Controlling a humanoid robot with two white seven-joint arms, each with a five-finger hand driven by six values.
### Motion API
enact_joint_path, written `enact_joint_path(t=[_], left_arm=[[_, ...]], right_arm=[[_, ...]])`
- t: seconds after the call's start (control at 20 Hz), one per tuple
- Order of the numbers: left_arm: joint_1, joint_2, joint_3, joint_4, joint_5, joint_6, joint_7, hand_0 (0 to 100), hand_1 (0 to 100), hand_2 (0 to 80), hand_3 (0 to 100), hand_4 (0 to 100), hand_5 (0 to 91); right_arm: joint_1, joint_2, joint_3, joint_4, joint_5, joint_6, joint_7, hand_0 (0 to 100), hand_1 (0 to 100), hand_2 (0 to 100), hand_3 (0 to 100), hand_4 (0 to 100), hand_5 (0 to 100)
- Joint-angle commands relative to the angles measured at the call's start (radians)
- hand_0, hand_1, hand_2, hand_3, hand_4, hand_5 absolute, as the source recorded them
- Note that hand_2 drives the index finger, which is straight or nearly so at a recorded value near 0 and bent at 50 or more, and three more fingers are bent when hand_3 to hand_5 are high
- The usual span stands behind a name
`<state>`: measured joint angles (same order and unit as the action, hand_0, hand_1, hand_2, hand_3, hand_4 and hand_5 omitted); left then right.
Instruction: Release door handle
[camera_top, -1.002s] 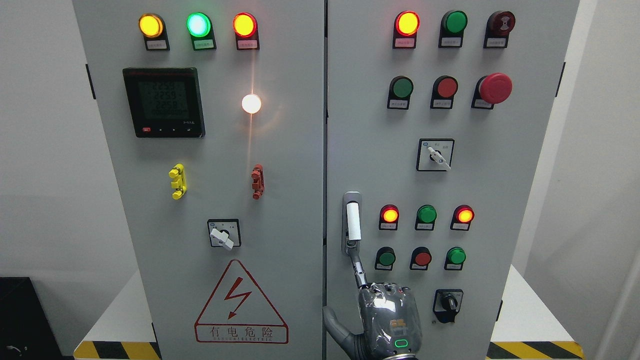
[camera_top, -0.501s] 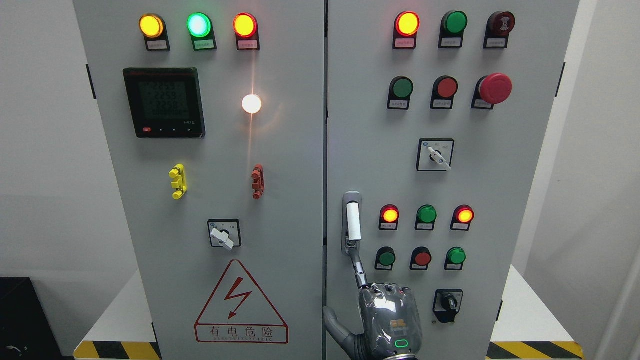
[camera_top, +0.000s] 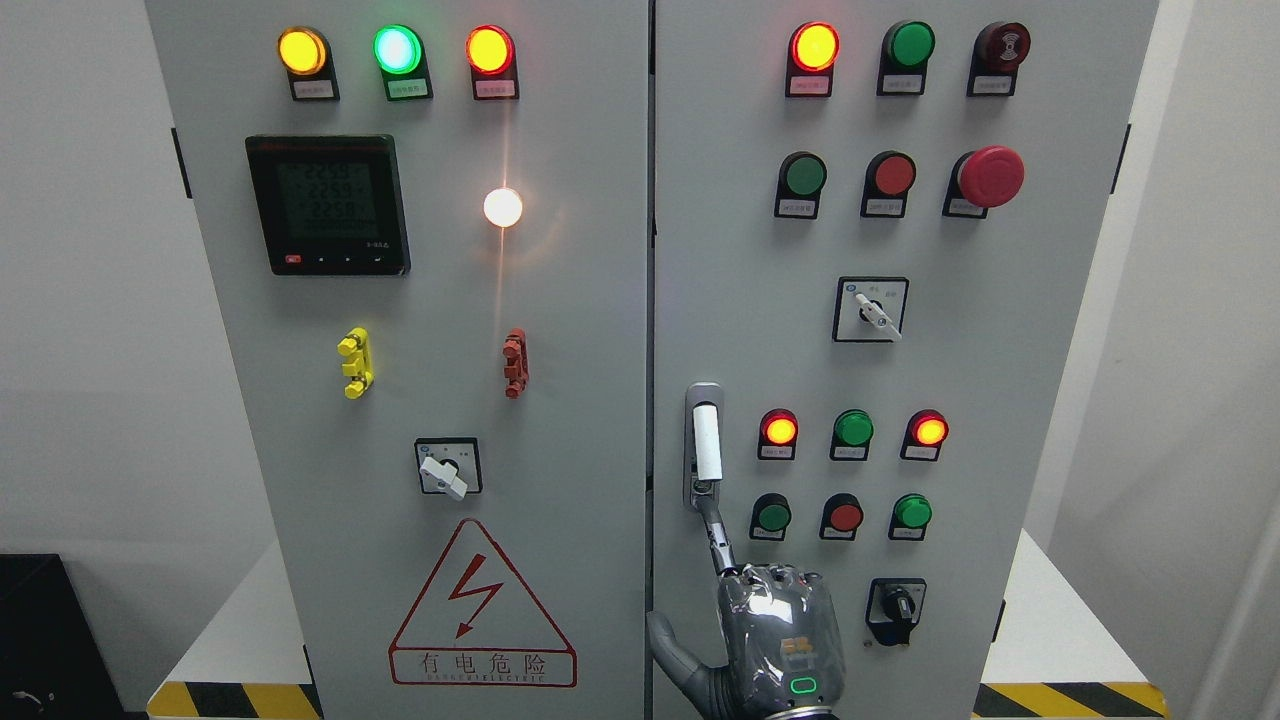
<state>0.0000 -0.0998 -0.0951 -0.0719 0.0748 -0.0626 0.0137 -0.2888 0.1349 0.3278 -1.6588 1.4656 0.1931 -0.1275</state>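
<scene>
The door handle (camera_top: 706, 444) is a white upright lever in a metal plate, at the left edge of the right cabinet door (camera_top: 1000, 400). My right hand (camera_top: 780, 630) is below it, its back towards the camera. The index finger (camera_top: 716, 535) stretches up and its tip touches the handle's lower end. The thumb (camera_top: 668, 645) sticks out to the left. The other fingers are hidden behind the knuckles. The hand is not closed around the handle. Both doors look closed. The left arm is out of view.
The right door carries indicator lamps, push buttons (camera_top: 845, 517), a red mushroom stop button (camera_top: 990, 176) and rotary switches (camera_top: 895, 605) close to my hand. On the left door (camera_top: 560, 450) are a meter (camera_top: 327, 204), lamps, a switch and a high-voltage warning sign (camera_top: 482, 610).
</scene>
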Motion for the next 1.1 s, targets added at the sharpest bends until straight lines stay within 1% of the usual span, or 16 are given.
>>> enact_joint_path(t=[0.0,1.05], left_arm=[[0.017,0.0,0.0,0.0,0.0,0.0,0.0,12,56,0.0,0,0,0.0],[0.017,0.0,0.0,0.0,0.0,0.0,0.0,12,56,0.0,0,0,0.0]], right_arm=[[-0.003,-0.001,0.001,-0.013,-0.001,-0.001,-0.003,28,21,11,100,100,100],[-0.004,0.0,0.004,-0.039,0.012,-0.003,-0.004,27,22,11,100,100,100]])
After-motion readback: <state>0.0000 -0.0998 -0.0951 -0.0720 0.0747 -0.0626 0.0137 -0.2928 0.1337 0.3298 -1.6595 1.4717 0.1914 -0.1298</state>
